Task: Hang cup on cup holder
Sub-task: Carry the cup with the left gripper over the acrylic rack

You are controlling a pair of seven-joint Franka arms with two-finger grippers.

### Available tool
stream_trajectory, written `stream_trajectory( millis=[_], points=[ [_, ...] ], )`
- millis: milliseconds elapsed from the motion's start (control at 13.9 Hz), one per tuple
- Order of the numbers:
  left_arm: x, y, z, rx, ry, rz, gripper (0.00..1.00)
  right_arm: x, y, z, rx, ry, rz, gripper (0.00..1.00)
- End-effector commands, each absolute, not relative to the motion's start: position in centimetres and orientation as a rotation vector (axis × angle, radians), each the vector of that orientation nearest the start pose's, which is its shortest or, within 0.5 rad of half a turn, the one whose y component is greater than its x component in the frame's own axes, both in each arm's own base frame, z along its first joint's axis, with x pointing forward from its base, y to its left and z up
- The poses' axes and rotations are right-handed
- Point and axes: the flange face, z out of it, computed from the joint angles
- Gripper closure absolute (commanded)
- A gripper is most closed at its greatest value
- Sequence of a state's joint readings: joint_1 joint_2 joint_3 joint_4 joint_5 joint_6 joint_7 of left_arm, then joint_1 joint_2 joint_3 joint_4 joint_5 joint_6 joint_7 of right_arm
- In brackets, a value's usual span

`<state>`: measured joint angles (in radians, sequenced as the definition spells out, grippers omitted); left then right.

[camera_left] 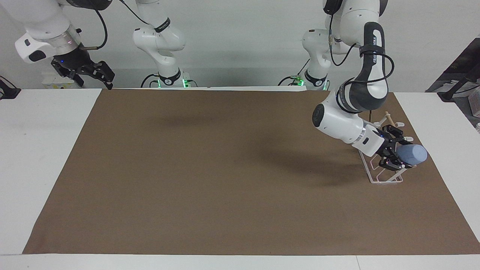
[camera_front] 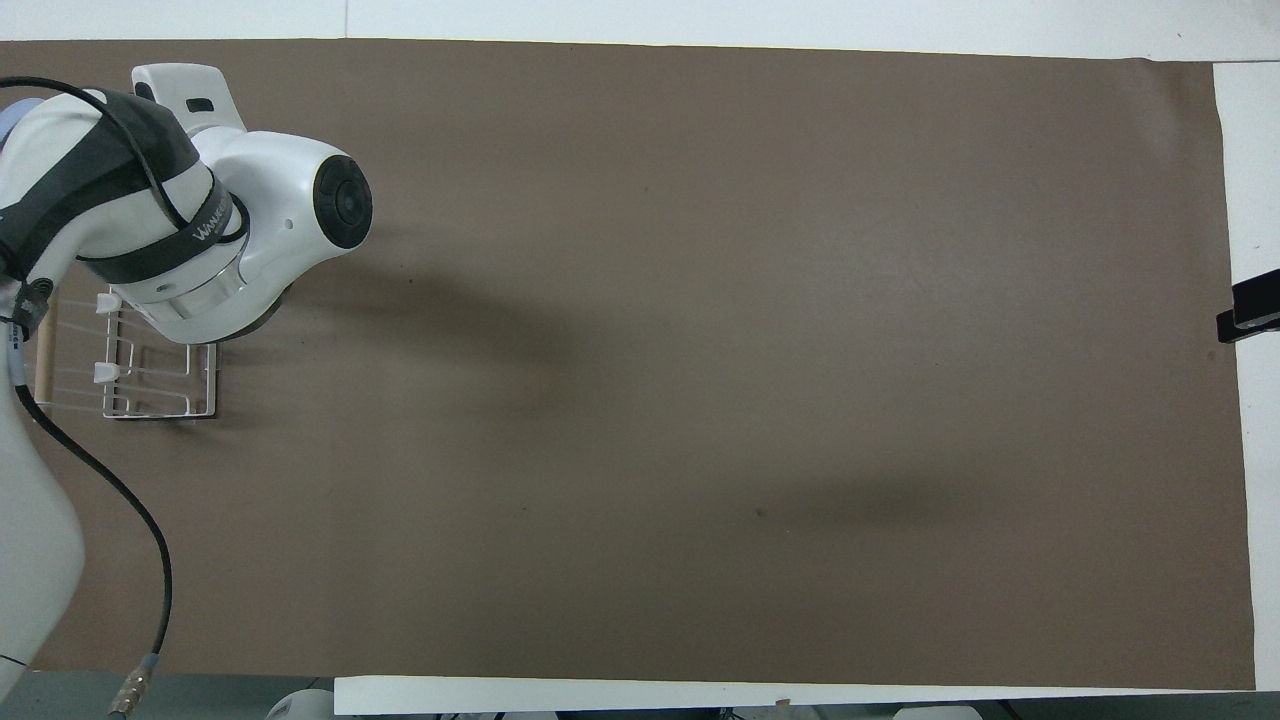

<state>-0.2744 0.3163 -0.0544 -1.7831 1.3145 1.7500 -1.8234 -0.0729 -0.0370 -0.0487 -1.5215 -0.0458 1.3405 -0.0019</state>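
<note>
Gripping the cup (camera_left: 412,154), the left gripper (camera_left: 398,154) is clamped on it from the side, low over the holder (camera_left: 379,179). Cup lies on its side, closed base pointing toward the table edge at the left arm's end; its open end is hidden by the gripper. It sits over the holder's prongs at the end of the rack farther from the robots; cannot tell whether it is touching a prong yet or just above one.

Holder stands on the brown mat (camera_left: 225,168), at about 3 o'clock of the mat in the facing view, 9 o'clock in the overhead view (camera_front: 160,385). Wooden rod (camera_left: 389,118) across its top shows past the wrist at the robots' end of the rack. From overhead the left arm's wrist covers part of the rack and nearly all of the cup; the wooden rod, much of the wire frame and two white prong tips show.

Right gripper (camera_left: 93,75) waits in the air, fingers apart and empty, by the middle of the mat's side edge at the right arm's end, about 10 o'clock in the facing view. Overhead, only its black tip (camera_front: 1250,310) shows at 3 o'clock.
</note>
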Motion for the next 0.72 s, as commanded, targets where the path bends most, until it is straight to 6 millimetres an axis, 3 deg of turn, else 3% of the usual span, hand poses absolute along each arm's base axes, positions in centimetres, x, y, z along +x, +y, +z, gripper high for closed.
stream_trajectory(
  millis=[0,649],
  points=[
    [62.1,-10.8,40.2,-1.832,-0.917,-1.094,0.66,50.7,-6.7,64.7,-3.16,0.174,0.247,0.01],
    [59.0,-10.3,36.8,-1.79,-1.024,-1.121,0.66,50.7,-6.8,64.7,-3.159,0.174,0.25,0.01]
  ],
)
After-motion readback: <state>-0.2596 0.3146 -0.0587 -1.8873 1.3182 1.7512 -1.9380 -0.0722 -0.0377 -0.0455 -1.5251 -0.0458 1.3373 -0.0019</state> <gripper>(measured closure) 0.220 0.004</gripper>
